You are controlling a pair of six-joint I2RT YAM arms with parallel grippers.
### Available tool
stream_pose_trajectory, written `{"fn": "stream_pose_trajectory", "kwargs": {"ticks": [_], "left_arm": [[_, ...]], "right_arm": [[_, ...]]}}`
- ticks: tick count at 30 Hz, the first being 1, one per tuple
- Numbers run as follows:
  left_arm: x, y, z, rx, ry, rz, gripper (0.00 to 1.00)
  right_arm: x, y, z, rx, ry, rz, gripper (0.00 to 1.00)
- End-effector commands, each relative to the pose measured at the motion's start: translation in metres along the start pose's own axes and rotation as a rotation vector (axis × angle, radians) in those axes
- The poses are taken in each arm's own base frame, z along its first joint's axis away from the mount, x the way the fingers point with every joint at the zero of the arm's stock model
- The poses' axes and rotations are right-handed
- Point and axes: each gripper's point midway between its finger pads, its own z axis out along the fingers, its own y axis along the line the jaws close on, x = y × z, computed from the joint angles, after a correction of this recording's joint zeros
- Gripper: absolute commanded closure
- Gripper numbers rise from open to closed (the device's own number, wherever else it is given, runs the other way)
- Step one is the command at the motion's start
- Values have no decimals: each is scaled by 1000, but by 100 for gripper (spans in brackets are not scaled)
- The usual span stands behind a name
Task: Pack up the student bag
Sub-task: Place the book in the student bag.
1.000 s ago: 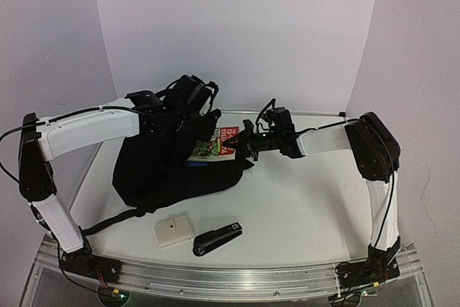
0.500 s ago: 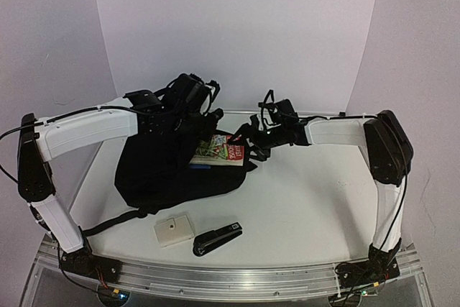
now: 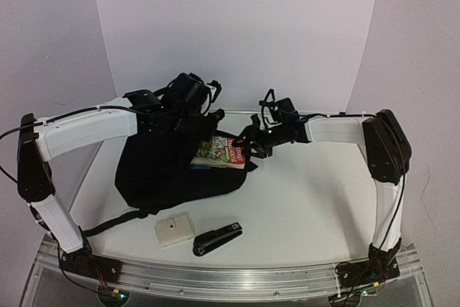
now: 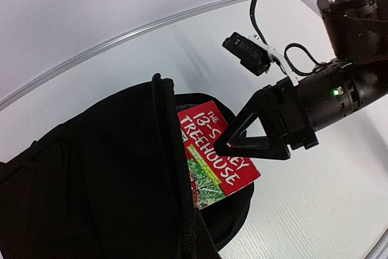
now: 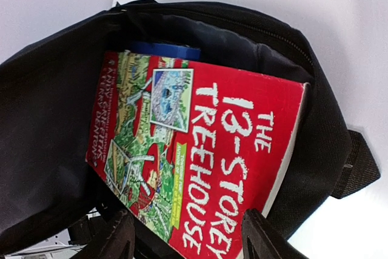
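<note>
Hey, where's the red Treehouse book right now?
The book sits left of centre in the top view, half inside the open mouth of the student bag, its free end poking out toward the right gripper just beside it.

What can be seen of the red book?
The book is a red paperback titled "The 13-Storey Treehouse", with a green cartoon drawing on its cover. It lies face up, partly inside the open student bag, over a blue item, one end sticking out. The right pincer stands open above it, not gripping.
</note>
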Motion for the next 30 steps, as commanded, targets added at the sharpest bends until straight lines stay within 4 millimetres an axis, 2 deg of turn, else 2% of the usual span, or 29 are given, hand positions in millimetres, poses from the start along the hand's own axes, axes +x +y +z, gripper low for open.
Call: {"fn": "stream_pose_trajectory", "kwargs": {"ticks": [1, 5, 9, 11, 14, 17, 19, 21, 24, 30], "left_arm": [[-49, -16, -29, 89, -159, -27, 100], [-48, -18, -26, 97, -157, -24, 100], [-48, -18, -26, 94, -156, -22, 100], [-48, -17, -27, 91, -157, -22, 100], [-49, -15, -30, 89, -162, -24, 100], [-49, -15, -32, 95, -164, -29, 100], [-48, -15, -32, 96, -165, -30, 100], [-47, -16, -30, 96, -160, -29, 100], [-43, -17, -25, 98, -149, -29, 100], [-43, -19, -24, 103, -144, -30, 100]], "right_arm": [[3, 19, 11, -51, 34, -21, 50], [6, 43, 17, -113, 48, -42, 57], [5, 59, 19, -148, 50, -69, 49], [0, 62, 9, -144, 22, -101, 48], [-10, 54, -15, -113, -23, -134, 45], [-16, 22, -40, 2, -61, -192, 43], [-12, 7, -48, 59, -57, -227, 41], [0, -4, -47, 76, -9, -233, 38], [12, -3, -41, 34, 50, -221, 35], [12, -3, -24, -5, 96, -186, 38]]}}
